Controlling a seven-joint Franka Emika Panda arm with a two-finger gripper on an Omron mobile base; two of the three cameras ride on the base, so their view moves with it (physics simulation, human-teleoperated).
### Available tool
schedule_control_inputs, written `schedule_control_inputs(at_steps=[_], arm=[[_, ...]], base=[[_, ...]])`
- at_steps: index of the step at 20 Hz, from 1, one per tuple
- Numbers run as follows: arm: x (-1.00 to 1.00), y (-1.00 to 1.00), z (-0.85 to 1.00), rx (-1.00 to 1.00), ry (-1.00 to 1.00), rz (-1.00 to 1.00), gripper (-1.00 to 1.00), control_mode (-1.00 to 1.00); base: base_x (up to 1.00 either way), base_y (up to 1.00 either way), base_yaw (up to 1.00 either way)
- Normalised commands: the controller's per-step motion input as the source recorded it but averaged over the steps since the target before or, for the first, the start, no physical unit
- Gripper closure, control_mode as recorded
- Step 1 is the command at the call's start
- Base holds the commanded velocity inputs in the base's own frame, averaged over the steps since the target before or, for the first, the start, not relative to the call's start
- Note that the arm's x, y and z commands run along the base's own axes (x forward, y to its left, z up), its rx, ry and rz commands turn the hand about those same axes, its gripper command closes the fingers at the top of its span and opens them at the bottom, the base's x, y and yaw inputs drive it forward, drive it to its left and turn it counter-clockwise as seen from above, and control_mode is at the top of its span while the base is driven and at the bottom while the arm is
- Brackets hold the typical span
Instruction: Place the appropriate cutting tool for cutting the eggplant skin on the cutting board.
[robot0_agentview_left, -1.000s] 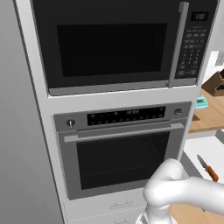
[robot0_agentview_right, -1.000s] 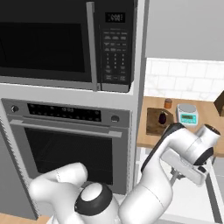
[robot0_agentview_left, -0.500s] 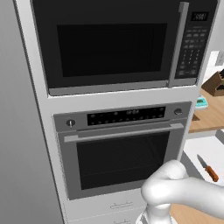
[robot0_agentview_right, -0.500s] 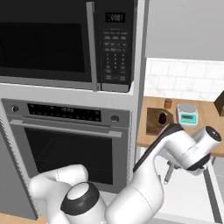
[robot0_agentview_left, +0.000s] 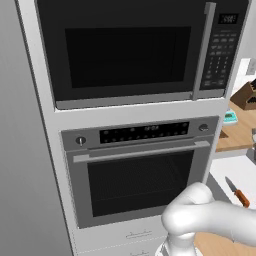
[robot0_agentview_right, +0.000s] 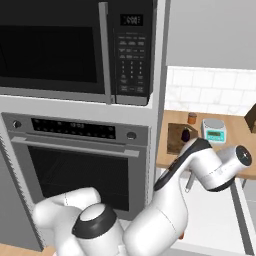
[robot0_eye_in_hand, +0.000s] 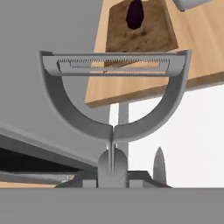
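Silvery-grey, the Y-shaped metal peeler (robot0_eye_in_hand: 114, 98) sits clamped by its short handle in our end effector (robot0_eye_in_hand: 113, 168), held in the air short of the brown wooden cutting board (robot0_eye_in_hand: 141, 35). On that board we see 1 dark purple eggplant (robot0_eye_in_hand: 134, 14); the board rests on the light wooden tabletop (robot0_eye_in_hand: 192, 52).

The eggplant (robot0_eye_in_hand: 134, 14) sat on the cutting board (robot0_eye_in_hand: 148, 37); bare board lay around it, with the scale (robot0_agentview_right: 214, 130) nearby.
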Motion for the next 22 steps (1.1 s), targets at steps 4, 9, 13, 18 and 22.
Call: schedule_control_inputs(at_steps=[4, 9, 13, 18, 22], arm=[[0.37, -0.07, 0.14, 0.01, -0.18, 0.02, 1.0, -1.0], [0.26, -0.04, 0.16, 0.01, -0.03, 0.0, 1.0, -1.0], [0.44, 0.09, 0.06, 0.01, 0.0, 0.0, 1.0, -1.0], [0.44, 0.08, 0.08, 0.0, -0.01, 0.0, 1.0, -1.0], [0.22, 0.0, 0.03, 0.03, 0.0, 0.0, 1.0, -1.0]], base=[[0.0, 0.0, 0.0], [0.0, 0.0, 0.0], [0.0, 0.0, 0.0], [0.0, 0.0, 0.0], [0.0, 0.0, 0.0]])
